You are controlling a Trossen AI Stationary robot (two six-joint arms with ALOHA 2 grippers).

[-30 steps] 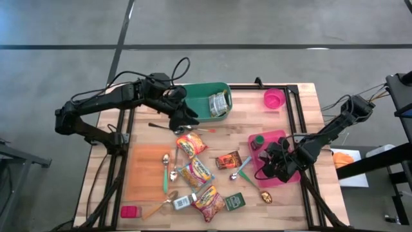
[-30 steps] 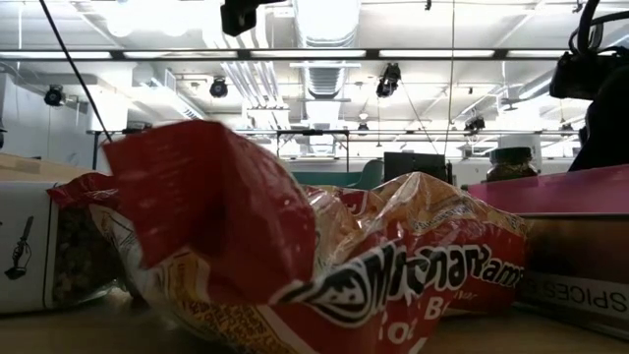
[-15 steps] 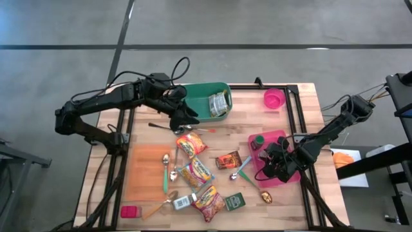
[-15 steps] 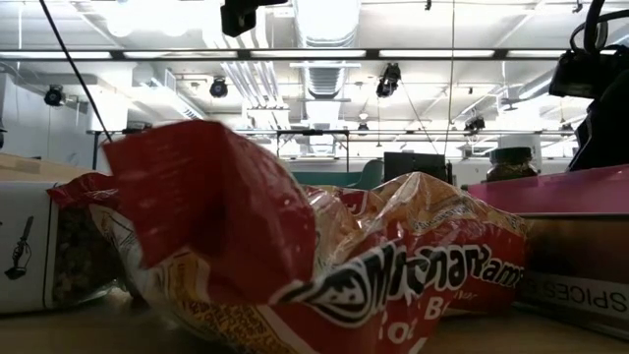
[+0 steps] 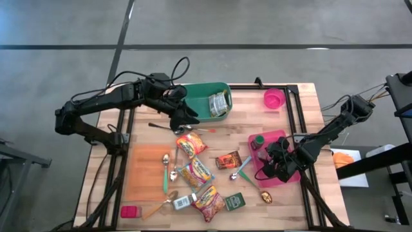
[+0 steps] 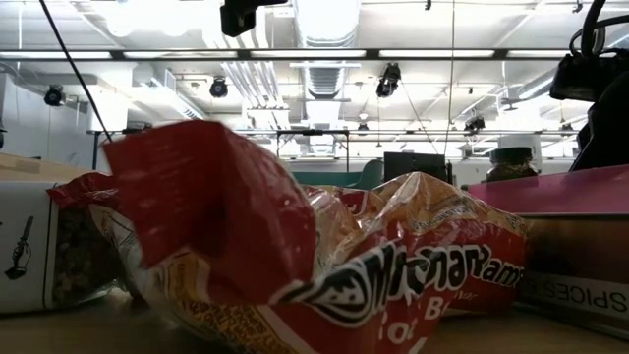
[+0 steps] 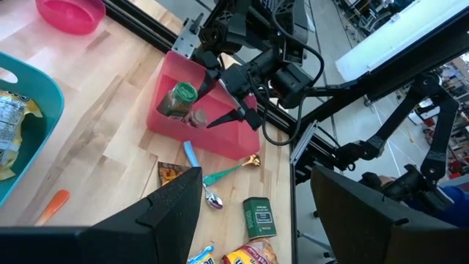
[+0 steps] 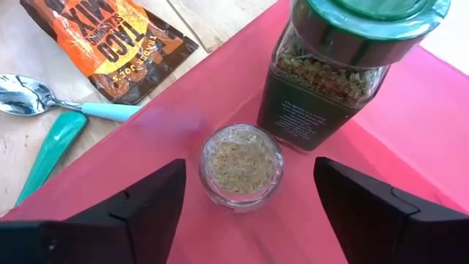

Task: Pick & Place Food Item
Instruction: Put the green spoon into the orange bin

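Hand (image 5: pixel 187 118) on your left arm first: it hangs at the near rim of the green bin (image 5: pixel 193 96), fingers spread wide with nothing in them, and a snack packet (image 5: pixel 220 103) lies in the bin just beyond it. Leave that arm parked there.

Moving right across the tabletop (image 5: pixel 248 100), the ramen packs (image 5: pixel 192 144) and spoons lie loose below that hand, and the taco mix pouch (image 8: pixel 110 42) sits just outside the pink tray's edge.

Now your right hand (image 8: pixel 242 192), and this is where the action is. It hovers over the pink tray (image 8: pixel 352 176), fingers standing wide apart, gripping nothing. Directly between them sits the small clear spice jar (image 8: pixel 241 165), upright on the tray floor. Just past it stands the taller green-lidded herb jar (image 8: pixel 338 70), near but apparently not touching.

To my eye the small jar is placed, so this is the release. Keep the fingers wide and lift straight up, no sideways drift, or you'll tip the little jar or nudge it into the tall one. Clear the tray wall before you swing away.
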